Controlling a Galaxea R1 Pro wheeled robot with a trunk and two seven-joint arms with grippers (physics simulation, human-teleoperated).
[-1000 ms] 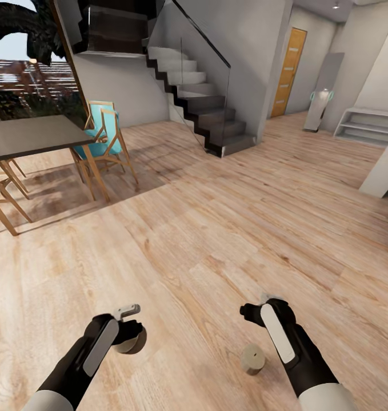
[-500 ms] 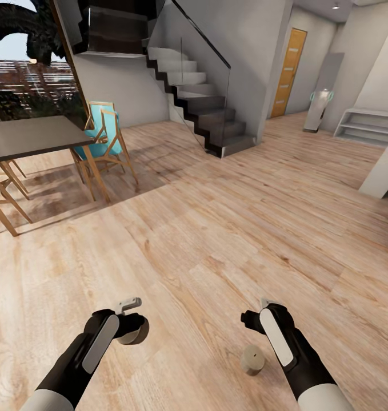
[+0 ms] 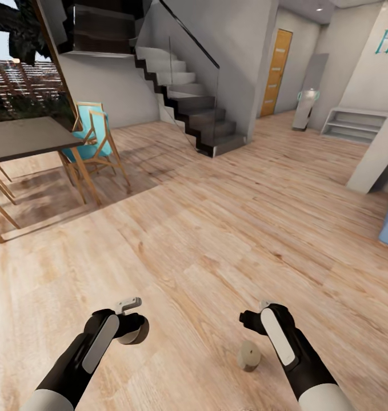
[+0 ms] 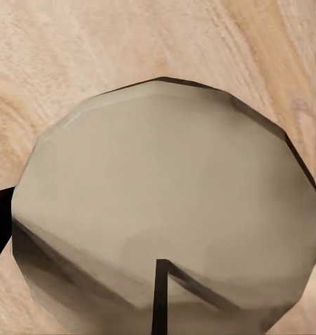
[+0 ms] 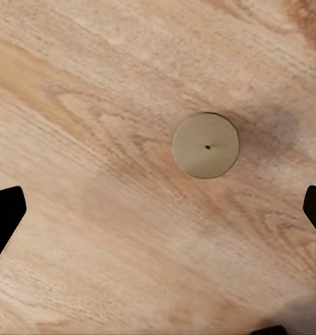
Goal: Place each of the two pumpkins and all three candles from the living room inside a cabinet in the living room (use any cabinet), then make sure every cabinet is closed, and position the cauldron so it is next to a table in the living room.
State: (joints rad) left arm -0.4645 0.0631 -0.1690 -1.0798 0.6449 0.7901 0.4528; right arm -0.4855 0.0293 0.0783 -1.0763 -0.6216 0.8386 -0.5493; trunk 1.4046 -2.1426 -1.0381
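- Gripping one pale candle (image 4: 164, 209) in the left gripper (image 3: 131, 328), near left over the wooden floor (image 3: 216, 228); dark fingertips just peeking out on both sides of it in the left wrist view.
- Leaving a second candle (image 3: 248, 356) standing upright on the floor, near right, just beside the right gripper (image 3: 252, 317) — jaws standing wide apart around nothing, the candle well apart from both tips in the right wrist view.
- Risking a knock: lowering the right gripper off-centre and tipping that candle, probably sending it rolling across the boards.
- Risking a slip on the left: holding a smooth round body by its sides, so jolting while driving could be loosening it.
- Seeing no cabinet, pumpkins or cauldron from here — only a dining table (image 3: 22, 137) with chairs (image 3: 94, 140) far left and stairs (image 3: 188, 108) beyond.
- Risking a clip of those chair legs when turning the base with both arms held forward.
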